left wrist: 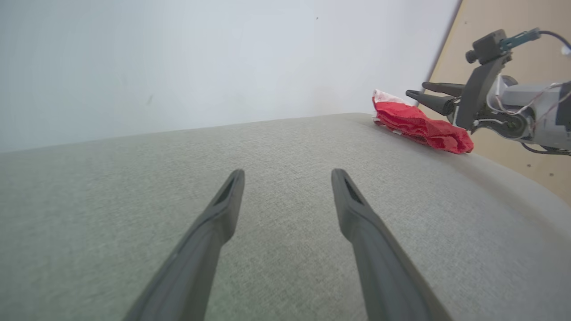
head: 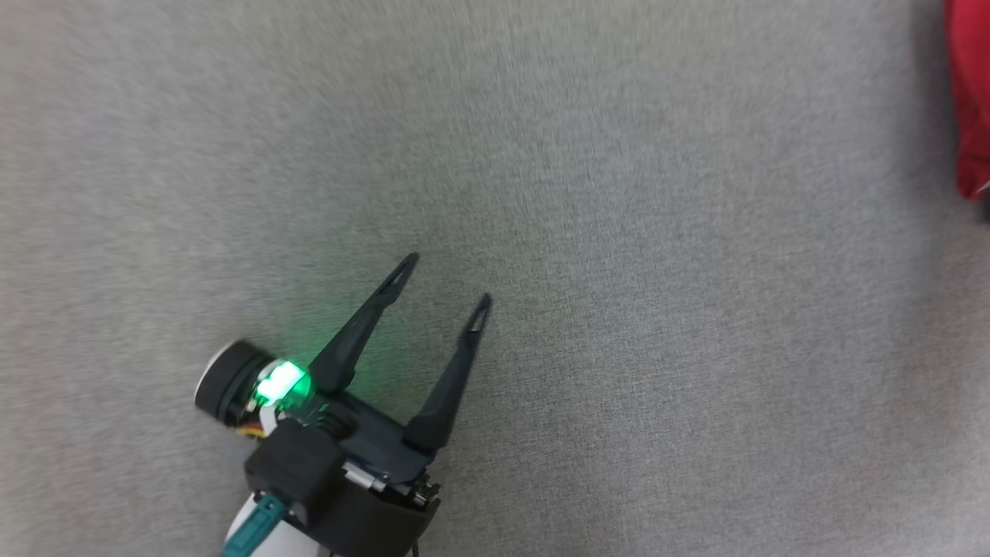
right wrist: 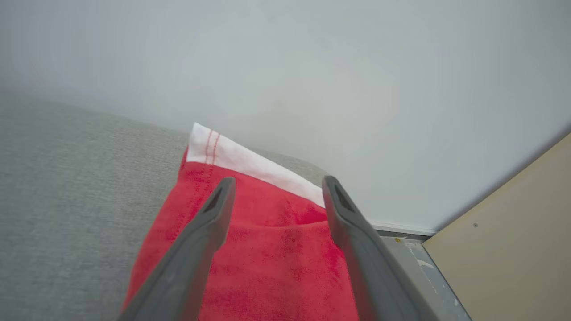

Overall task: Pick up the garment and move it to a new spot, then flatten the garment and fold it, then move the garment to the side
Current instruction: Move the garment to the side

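a wide grey fabric surface [head: 619,193] stretched across the scene, with a pale wall [left wrist: 178,58] behind it. the garment [left wrist: 419,127], red with a white band, lay folded in a small heap at the surface's right edge. the left gripper [head: 448,280] hovered over bare fabric, well apart from the garment, its two dark fingers spread wide and holding nothing. the right gripper [right wrist: 277,187] sat over the garment with its fingers apart; whether they touched the cloth was unclear.
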